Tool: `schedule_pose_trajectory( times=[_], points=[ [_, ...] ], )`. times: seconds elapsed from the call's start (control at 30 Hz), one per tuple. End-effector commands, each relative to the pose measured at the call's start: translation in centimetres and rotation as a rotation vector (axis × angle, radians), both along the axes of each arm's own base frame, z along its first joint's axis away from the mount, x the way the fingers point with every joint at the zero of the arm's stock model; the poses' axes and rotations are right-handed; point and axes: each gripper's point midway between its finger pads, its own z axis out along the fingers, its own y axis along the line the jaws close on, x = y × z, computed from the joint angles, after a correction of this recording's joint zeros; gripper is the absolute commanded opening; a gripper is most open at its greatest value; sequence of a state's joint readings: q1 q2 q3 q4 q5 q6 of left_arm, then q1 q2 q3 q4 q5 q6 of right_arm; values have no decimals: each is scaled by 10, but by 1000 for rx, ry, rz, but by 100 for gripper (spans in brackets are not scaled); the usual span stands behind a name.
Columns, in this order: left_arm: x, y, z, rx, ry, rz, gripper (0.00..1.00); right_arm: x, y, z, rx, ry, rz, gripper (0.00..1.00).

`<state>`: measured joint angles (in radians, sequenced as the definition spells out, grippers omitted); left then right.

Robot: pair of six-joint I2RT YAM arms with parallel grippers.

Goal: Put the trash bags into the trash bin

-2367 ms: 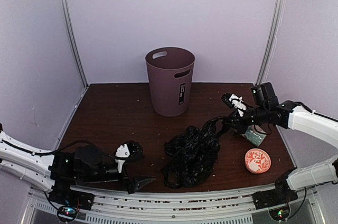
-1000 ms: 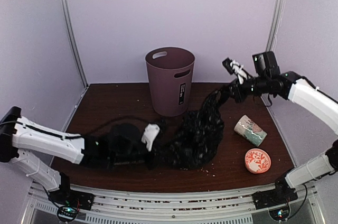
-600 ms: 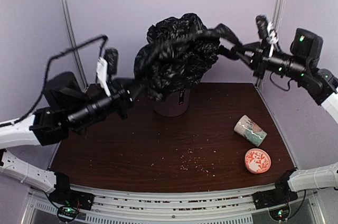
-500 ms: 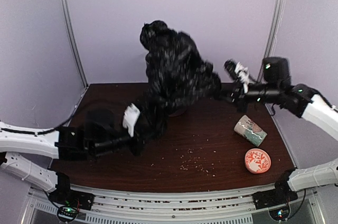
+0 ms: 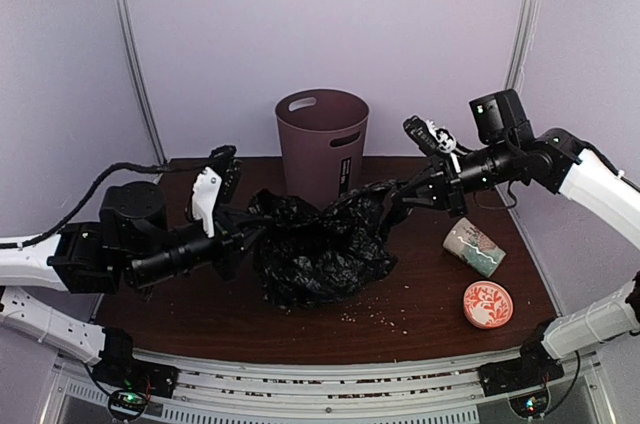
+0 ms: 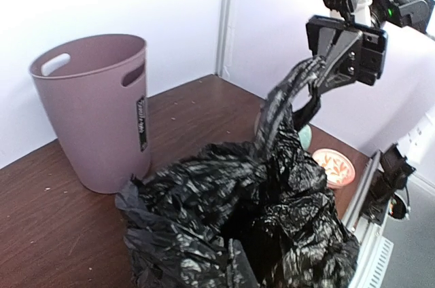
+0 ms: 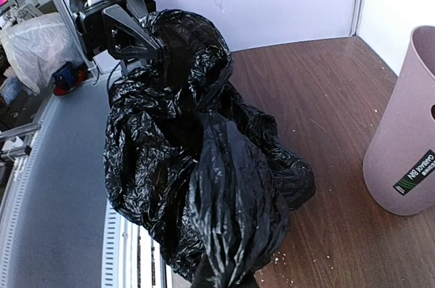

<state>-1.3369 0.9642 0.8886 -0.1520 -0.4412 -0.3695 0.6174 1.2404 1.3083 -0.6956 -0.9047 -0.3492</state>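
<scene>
Black trash bags (image 5: 320,254), mauve-brown trash bin (image 5: 322,149), dark brown table (image 5: 430,294), cream orange-patterned mug (image 5: 474,247), orange dish (image 5: 488,304) with white pattern.

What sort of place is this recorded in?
Likely a robot test cell, not a home: pale panel walls with metal posts, a brown table, staged trash bin and mug.

Crumpled black trash bags (image 5: 320,259) bunch before the upright mauve trash bin (image 5: 322,149).

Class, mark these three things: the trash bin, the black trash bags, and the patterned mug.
trash bin (image 5: 312,154), top view, front wall.
trash bags (image 5: 320,254), top view, middle of the black bundle.
mug (image 5: 474,247), top view, patterned side.
</scene>
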Motion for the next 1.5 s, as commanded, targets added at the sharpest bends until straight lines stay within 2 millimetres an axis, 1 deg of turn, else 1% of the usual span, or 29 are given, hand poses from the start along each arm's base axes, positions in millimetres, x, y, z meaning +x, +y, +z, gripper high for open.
schedule_pose_trajectory(
  times=[0.0,0.13,0.2,0.27,0.37,0.47,0.53,0.6,0.63,0.67,0.7,0.73,0.77,0.83,0.9,0.97,1.0,1.07,1.1,1.13,1.17,1.2,1.23,1.27,1.3,1.37,1.4,1.43,1.47],
  points=[
    [16,13,5,66,31,122,0,15,15,11,35,174,-12,0],
    [33,19,6,125,94,172,0,58,12,48,137,186,-158,0],
    [38,16,10,132,105,152,0,86,1,56,176,190,-280,0],
    [41,5,11,147,102,124,0,108,-14,48,184,223,-373,0],
    [42,-23,13,156,86,47,0,130,-42,22,180,317,-470,0],
    [48,-54,20,149,66,-21,0,135,-68,7,179,382,-516,0],
    [59,-74,35,109,42,-43,0,136,-87,10,185,371,-544,0],
    [74,-95,41,85,37,-69,0,138,-105,13,179,343,-619,0],
    [88,-109,30,102,54,-69,0,142,-115,14,179,328,-664,0],
    [95,-115,36,87,51,-69,0,147,-125,13,179,316,-724,0],
    [106,-130,22,106,72,-78,0,151,-135,7,174,311,-786,0],
    [113,-141,15,110,87,-95,0,156,-145,-2,162,316,-845,0],
    [120,-153,15,104,95,-109,0,162,-155,-10,150,314,-906,0],
    [138,-173,-1,127,135,-129,0,171,-171,-24,138,347,-980,0],
    [152,-191,-11,141,166,-154,0,181,-183,-38,113,377,-1022,0],
    [171,-206,-14,145,177,-166,0,194,-189,-43,100,387,-1037,0],
    [186,-209,-12,143,167,-149,0,203,-190,-41,99,377,-1036,0],
    [226,-209,-7,143,109,-57,0,226,-191,-34,103,343,-1038,0],
    [244,-208,3,122,59,-22,0,240,-190,-27,114,319,-1033,0],
    [259,-209,12,102,2,-10,0,252,-191,-14,138,284,-1030,0],
    [268,-211,26,76,-66,-3,0,263,-194,5,171,245,-1029,0],
    [273,-212,45,65,-145,6,0,268,-196,28,208,206,-1021,0],
    [272,-211,71,37,-227,14,0,267,-197,60,253,145,-1008,0],
    [268,-207,97,-4,-277,25,0,258,-196,96,299,66,-990,0],
    [256,-203,128,-52,-335,24,0,241,-193,136,358,-36,-951,0],
    [217,-190,192,-109,-505,41,0,183,-188,211,446,-291,-877,0],
    [180,-174,240,-139,-643,72,0,150,-186,235,468,-415,-849,0],
    [145,-167,265,-128,-780,100,0,110,-186,263,500,-562,-813,0],
    [107,-159,287,-143,-930,137,0,86,-184,266,467,-618,-787,0]
  ],
)
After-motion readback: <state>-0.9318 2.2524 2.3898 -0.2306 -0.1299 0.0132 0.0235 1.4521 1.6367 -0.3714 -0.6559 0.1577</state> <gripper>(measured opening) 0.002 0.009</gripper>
